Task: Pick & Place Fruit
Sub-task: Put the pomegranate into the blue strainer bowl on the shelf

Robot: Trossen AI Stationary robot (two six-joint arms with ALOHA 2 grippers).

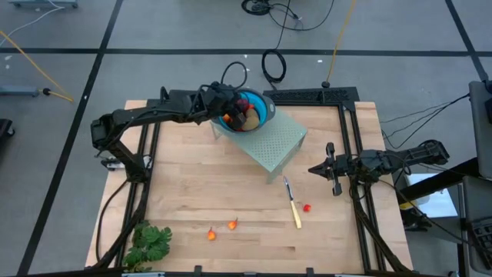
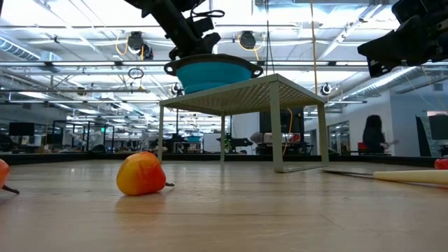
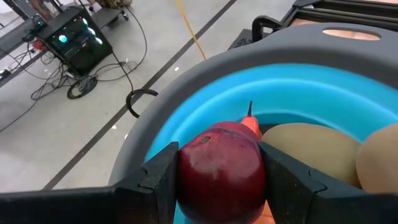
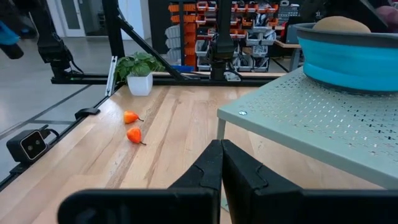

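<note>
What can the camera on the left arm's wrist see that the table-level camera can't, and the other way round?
Only the left wrist view: the left end effector clamped on a dark red ball inside the bowl, beside olive-brown ovals. Only the low view: the small green table under the bowl, and an orange-red piece on the wooden tabletop. Both show the blue bowl.

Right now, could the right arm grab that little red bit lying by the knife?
Probably yes. The right tool is shut and holds nothing, hovering well above the small red piece, which lies on bare table next to the knife. Nothing lies between them; it would need to open, move over and come down first.
</note>
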